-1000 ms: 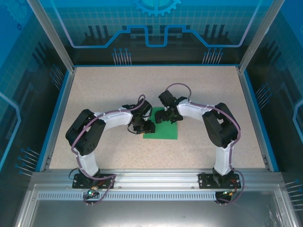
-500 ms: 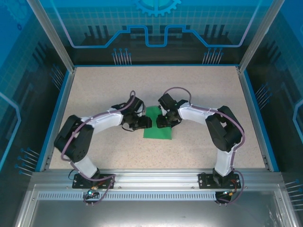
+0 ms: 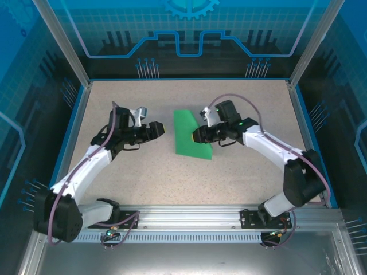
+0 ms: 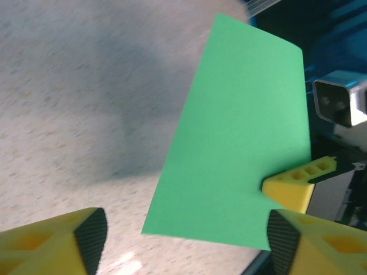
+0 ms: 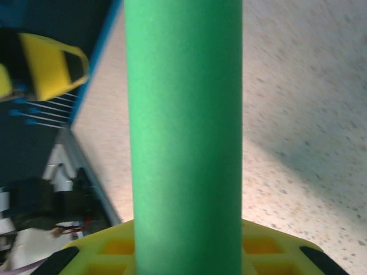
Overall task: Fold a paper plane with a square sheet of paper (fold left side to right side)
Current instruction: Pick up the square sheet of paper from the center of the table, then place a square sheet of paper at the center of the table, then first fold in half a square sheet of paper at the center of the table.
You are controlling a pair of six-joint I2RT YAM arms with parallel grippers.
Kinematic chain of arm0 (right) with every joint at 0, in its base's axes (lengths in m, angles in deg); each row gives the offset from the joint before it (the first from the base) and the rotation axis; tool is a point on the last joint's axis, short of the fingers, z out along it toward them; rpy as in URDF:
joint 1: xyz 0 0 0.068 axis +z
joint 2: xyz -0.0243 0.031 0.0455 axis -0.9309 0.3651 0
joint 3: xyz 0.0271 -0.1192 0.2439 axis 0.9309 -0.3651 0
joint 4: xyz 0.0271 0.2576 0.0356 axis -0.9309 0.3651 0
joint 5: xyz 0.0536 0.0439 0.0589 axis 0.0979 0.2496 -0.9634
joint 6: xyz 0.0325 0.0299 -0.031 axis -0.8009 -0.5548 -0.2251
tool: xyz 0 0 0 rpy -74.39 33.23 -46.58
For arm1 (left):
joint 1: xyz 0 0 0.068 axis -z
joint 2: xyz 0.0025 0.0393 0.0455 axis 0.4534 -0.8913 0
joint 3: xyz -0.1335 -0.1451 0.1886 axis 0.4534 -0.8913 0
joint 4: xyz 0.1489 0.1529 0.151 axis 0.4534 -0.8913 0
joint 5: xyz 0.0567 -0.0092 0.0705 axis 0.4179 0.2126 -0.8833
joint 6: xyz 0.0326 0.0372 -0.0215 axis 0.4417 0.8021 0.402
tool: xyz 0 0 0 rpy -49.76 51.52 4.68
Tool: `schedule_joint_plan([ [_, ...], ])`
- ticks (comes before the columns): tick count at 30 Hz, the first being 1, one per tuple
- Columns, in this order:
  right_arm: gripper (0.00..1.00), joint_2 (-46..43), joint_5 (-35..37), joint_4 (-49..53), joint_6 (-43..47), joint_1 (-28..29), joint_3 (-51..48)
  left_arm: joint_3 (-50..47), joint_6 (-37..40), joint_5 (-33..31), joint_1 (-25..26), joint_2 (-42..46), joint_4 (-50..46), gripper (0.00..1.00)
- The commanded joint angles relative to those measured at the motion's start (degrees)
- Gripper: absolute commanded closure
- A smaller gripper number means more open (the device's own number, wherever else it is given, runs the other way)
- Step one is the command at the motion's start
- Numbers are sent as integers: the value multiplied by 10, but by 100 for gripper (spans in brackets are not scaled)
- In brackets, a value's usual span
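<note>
The right tool (image 3: 194,136) grips the square sheet of paper (image 3: 186,127). The left tool (image 3: 161,129), released, sits left of it.

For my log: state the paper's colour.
The paper is plain bright green; left wrist view shows it best.

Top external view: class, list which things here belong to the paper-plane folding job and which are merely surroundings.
Belonging to the job:
- square sheet of paper, lifted off the surface
- right gripper, pinching the sheet's edge
- left gripper, open, apart from the sheet

Just surroundings:
- speckled table
- aluminium rail
- blue enclosure wall
</note>
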Motion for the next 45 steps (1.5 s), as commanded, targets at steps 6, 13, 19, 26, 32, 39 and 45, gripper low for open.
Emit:
schedule_joint_plan([
  [6,71,-71,-190,16,10,-26,21,-28,-92,175,-3,-3,227,16],
  [13,71,-67,-205,-3,-13,-18,28,4,-105,207,29,-40,255,21],
  [19,67,-55,-154,42,4,-20,40,23,-90,180,49,-71,216,73],
  [26,38,-73,14,124,25,-62,13,6,-46,118,49,-102,145,98],
  [32,18,-81,167,157,24,-70,-25,-23,-18,66,50,-162,113,97],
  [39,31,-55,171,74,-28,-52,-90,-26,26,48,50,-289,90,100],
  [45,79,29,176,-40,-129,-4,-121,-18,48,13,50,-326,55,100],
])
